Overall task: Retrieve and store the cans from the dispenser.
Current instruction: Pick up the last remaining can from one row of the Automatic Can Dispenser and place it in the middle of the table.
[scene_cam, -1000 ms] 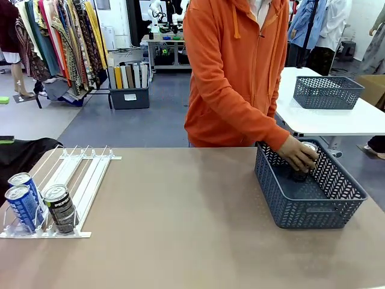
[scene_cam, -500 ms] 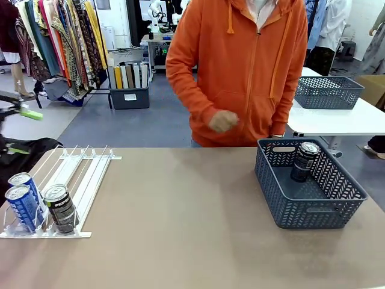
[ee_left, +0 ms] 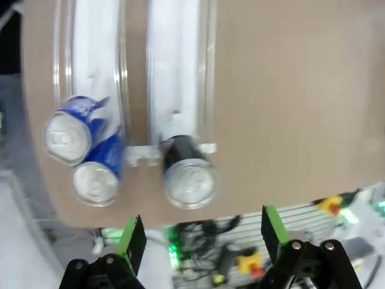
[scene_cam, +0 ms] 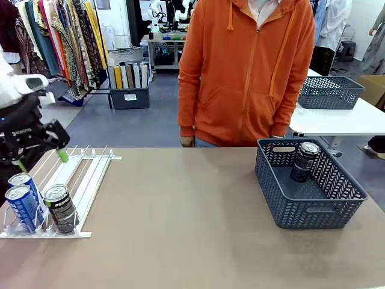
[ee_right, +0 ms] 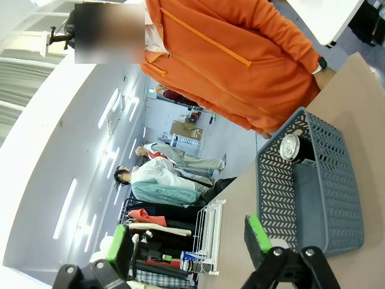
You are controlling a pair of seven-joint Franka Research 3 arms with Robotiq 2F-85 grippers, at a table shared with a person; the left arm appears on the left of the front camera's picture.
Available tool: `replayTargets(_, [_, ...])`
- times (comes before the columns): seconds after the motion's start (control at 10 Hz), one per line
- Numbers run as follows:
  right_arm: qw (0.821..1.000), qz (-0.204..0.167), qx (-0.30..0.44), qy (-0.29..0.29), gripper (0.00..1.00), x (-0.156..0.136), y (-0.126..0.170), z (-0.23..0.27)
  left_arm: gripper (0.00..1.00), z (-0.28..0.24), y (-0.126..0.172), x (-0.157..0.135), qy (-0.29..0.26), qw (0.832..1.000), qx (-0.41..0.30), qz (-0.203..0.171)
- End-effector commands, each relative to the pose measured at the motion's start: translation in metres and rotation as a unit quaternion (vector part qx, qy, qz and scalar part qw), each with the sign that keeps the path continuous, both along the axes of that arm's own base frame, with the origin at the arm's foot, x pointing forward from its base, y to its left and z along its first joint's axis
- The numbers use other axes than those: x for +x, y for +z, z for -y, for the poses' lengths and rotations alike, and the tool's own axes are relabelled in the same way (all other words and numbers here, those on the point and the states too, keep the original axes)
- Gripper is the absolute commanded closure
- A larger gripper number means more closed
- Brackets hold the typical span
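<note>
A: Front view?
B: Listed: left gripper [scene_cam: 42,159], wide open, empty, above dispenser [scene_cam: 84,171] on worktop [scene_cam: 180,229]. Two blue cans [scene_cam: 23,201] and one black can [scene_cam: 60,209] at its near end. One grey-marked can [scene_cam: 304,161] upright in basket [scene_cam: 319,211].
A: Left wrist?
B: Open jaws above the three racked cans.
A: Right wrist?
B: Listed: right gripper [ee_right: 189,238], open, empty, well apart from basket.

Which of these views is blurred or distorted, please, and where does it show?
Left wrist view: motion-blurred, the blue drink cans and the white plastic dispenser rails look smeared. Right wrist view: sharp but rolled, with wide-angle bending and a washed-out left side. Front view: crisp, evenly lit.
</note>
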State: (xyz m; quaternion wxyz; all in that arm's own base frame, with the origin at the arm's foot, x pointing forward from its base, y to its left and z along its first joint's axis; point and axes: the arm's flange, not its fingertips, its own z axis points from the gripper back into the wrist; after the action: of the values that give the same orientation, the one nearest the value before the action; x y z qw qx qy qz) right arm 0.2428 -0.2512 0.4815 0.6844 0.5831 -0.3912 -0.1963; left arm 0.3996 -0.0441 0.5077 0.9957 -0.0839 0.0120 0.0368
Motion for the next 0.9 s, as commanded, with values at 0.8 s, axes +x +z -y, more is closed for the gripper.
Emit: replayTargets(0.8, [1.000, 0.015, 0.003, -0.006, 0.00, 0.004, 0.004, 0.000, 0.00, 0.025, -0.048, 0.001, -0.059, 0.998, 0.030, -0.015])
